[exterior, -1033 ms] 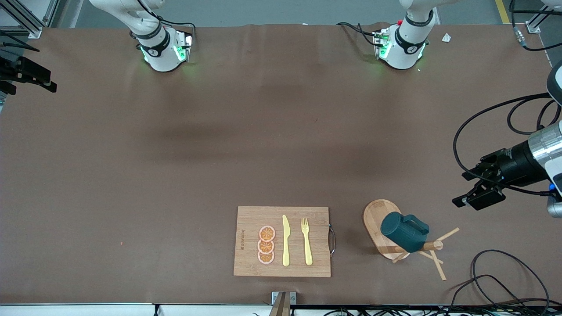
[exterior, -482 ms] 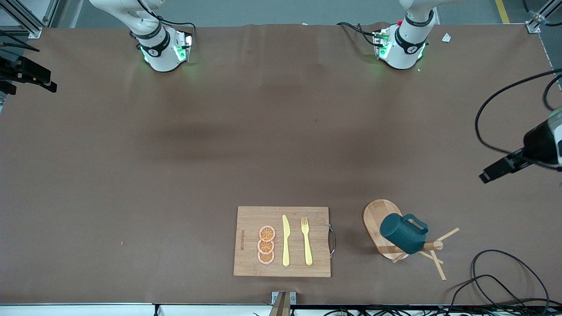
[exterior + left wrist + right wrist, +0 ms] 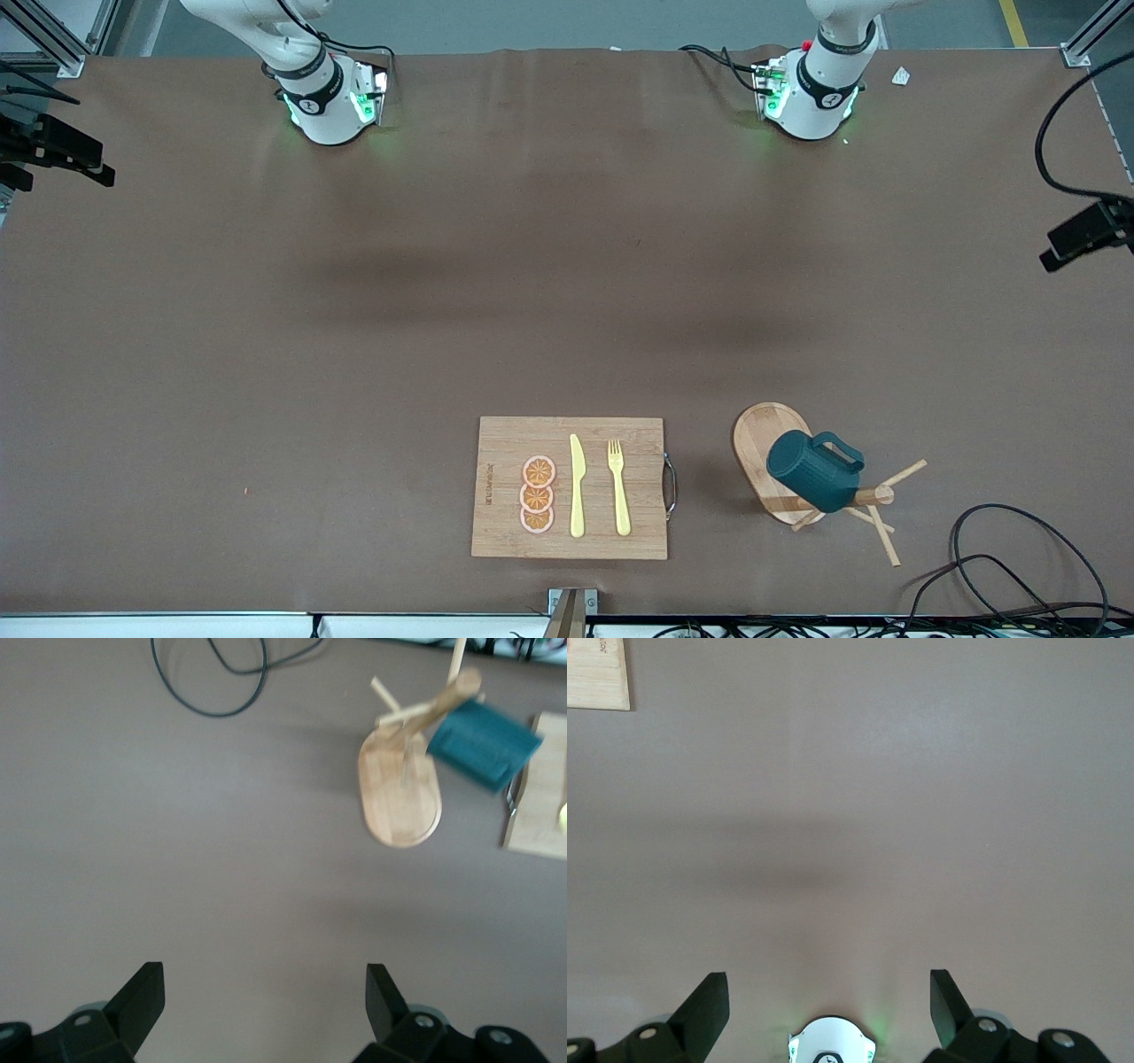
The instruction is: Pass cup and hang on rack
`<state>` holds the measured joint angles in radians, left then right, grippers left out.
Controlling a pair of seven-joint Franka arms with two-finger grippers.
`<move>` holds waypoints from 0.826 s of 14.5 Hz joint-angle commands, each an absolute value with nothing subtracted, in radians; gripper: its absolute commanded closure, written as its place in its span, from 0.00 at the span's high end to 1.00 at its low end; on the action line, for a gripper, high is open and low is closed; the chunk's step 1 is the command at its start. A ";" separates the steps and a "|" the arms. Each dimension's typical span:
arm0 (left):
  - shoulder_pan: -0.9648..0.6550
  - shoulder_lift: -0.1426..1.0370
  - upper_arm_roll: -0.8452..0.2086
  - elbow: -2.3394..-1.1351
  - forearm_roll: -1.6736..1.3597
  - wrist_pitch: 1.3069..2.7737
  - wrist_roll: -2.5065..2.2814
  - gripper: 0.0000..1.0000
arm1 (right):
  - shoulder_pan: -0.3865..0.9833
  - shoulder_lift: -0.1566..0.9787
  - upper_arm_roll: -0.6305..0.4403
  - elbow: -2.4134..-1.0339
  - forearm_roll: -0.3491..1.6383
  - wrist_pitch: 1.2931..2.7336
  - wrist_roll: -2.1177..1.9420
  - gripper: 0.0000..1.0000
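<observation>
- Cup (image 3: 813, 470) hangs on the rack (image 3: 769, 443), well clear of both sets of jaws; its body leans out toward the board (image 3: 567, 487).
- Left gripper (image 3: 264, 1005) hovers over bare table with its jaws spread wide and nothing between them. From it, you see the rack and cup well ahead of the fingertips (image 3: 142, 988).
- Right gripper (image 3: 829, 1001) waits over bare table near its own base, jaws likewise released and empty, a corner of the board far ahead of them.
- Judging by how things lie, the hanging looks done.
- Watch the cup: it sits tilted on a thin peg, so any knock to the rack or table could slide it off.
- Mind the loose cable (image 3: 1001, 549) lying near the rack; if you drag it, it could catch a peg and tip the whole stand.
</observation>
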<state>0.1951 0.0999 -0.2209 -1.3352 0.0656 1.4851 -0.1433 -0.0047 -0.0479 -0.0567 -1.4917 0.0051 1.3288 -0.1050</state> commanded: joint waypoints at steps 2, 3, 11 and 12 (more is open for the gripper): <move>0.091 -0.034 -0.124 -1.515 0.049 1.493 -0.098 1.00 | -0.006 -0.069 -0.055 -1.511 0.012 1.330 -0.103 1.00; 0.083 -0.057 -0.124 -1.544 0.034 1.493 -0.106 1.00 | -0.006 -0.069 -0.055 -1.511 0.012 1.330 -0.103 1.00; 0.081 -0.150 -0.147 -1.698 0.014 1.523 -0.149 1.00 | -0.006 -0.069 -0.055 -1.511 0.012 1.328 -0.103 1.00; 0.083 -0.164 -0.150 -1.718 0.012 1.528 -0.179 1.00 | -0.006 -0.069 -0.055 -1.511 0.012 1.330 -0.103 1.00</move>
